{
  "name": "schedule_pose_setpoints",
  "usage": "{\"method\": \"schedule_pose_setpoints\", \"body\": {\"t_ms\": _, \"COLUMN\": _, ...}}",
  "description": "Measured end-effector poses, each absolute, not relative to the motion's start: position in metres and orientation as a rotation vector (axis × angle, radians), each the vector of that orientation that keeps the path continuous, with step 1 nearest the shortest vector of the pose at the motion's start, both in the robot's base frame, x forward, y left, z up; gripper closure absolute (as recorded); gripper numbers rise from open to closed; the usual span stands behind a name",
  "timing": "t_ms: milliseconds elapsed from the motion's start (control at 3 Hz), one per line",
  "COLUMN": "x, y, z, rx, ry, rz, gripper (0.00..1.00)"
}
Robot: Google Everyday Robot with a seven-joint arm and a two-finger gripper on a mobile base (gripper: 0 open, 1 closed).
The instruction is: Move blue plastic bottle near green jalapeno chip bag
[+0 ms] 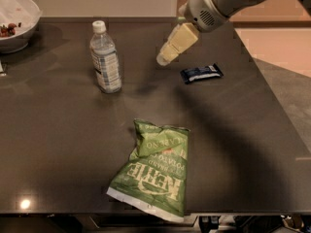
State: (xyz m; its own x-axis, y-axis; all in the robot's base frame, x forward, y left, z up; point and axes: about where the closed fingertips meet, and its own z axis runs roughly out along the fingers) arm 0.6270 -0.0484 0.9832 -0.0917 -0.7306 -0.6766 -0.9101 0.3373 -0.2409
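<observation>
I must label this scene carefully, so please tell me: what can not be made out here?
Camera view:
White bowl: cut off by the left edge; its dark contents too small to name.
Blue plastic bottle: label print blurred.
Dark-blue snack wrapper: lettering too small.
Claw, above the table between bottle and wrapper: its arm leaves the top edge.

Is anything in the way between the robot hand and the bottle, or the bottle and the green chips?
Nothing visible is. Only bare table lies between the gripper, hovering above it, and the blue plastic bottle, and between the bottle and the green jalapeno chip bag. The dark blue wrapper lies on the gripper's far side.
</observation>
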Motion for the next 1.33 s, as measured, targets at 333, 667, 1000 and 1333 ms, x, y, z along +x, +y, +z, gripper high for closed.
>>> {"method": "schedule_pose_setpoints", "body": {"t_ms": 333, "x": 0.633, "y": -0.007, "z": 0.982, "rx": -1.466, "ry": 1.805, "rz": 0.378, "gripper": 0.00}}
{"method": "schedule_pose_setpoints", "body": {"t_ms": 667, "x": 0.631, "y": 0.037, "z": 0.975, "rx": -1.505, "ry": 1.755, "rz": 0.425, "gripper": 0.00}}
{"method": "schedule_pose_setpoints", "body": {"t_ms": 1000, "x": 0.629, "y": 0.076, "z": 0.967, "rx": -1.533, "ry": 1.729, "rz": 0.453, "gripper": 0.00}}
{"method": "schedule_pose_setpoints", "body": {"t_ms": 1333, "x": 0.627, "y": 0.106, "z": 0.961, "rx": -1.540, "ry": 1.715, "rz": 0.481, "gripper": 0.00}}
